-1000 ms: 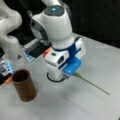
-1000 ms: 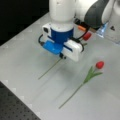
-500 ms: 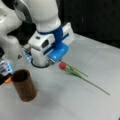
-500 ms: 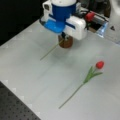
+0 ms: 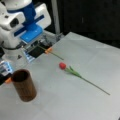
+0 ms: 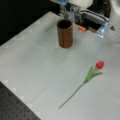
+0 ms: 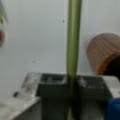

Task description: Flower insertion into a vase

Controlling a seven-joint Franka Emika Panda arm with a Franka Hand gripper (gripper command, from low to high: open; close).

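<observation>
The gripper (image 5: 40, 48) is closed on the green stem of a red flower (image 5: 48, 50) and holds it above the table (image 5: 82, 105), toward a front view's upper left. In the wrist view the stem (image 7: 73, 37) runs straight out from between the two fingers (image 7: 53, 86). The vase (image 5: 24, 85) stands upright and empty near the gripper. Another red flower (image 6: 99, 65) lies flat on the table, well apart from the vase (image 6: 65, 33).
</observation>
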